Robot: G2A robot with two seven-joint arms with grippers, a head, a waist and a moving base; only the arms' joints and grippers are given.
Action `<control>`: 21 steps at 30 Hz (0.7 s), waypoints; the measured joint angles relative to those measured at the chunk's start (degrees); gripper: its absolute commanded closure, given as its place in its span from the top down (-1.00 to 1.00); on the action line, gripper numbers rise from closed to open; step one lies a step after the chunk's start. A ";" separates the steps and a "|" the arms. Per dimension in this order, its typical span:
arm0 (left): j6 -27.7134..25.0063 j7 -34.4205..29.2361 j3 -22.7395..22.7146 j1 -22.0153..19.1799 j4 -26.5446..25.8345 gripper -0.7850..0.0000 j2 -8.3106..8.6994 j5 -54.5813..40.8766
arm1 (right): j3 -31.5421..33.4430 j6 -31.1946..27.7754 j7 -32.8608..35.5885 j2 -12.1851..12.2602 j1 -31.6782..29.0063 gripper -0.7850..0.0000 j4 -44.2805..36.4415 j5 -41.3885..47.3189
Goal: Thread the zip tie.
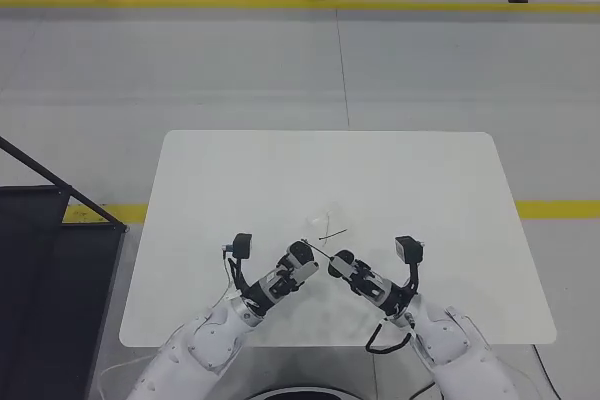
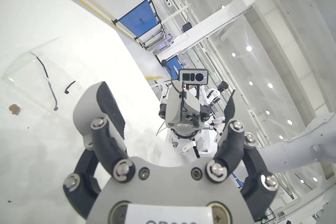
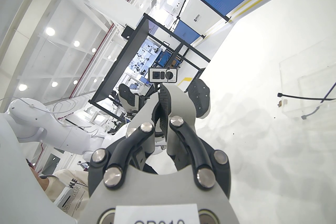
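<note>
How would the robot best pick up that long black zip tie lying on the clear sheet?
Likely the thin strap around mid-length, coming straight down from above and closing across its width. The zip tie lies flat on the clear sheet, so nothing can slide beneath it from the side.

The white worktop (image 1: 430, 200), rounded at its corners, fills the middle of the top view. Just below its centre a clear plastic sheet (image 1: 320, 220) lies flat, with thin black zip ties (image 1: 331, 236) crossed at its lower right edge. At the left of the left wrist view, a small brown scrap (image 2: 14, 109) sits just beside the sheet, with dark specks (image 2: 27, 127) near it.
</note>
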 measured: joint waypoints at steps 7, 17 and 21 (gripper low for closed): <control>-0.06 2.45 1.38 -0.83 1.33 -0.08 -0.90 1.20 | -0.22 0.74 1.30 -0.12 0.67 -1.00 0.78 1.41; -0.59 5.61 1.93 -1.34 3.11 -0.28 -1.90 2.15 | -0.51 1.55 2.42 -0.38 1.57 -1.00 2.06 3.82; -0.84 6.16 1.91 -1.45 3.57 -0.29 -2.21 2.45 | -0.46 1.64 2.71 -0.45 1.66 -1.00 2.22 4.06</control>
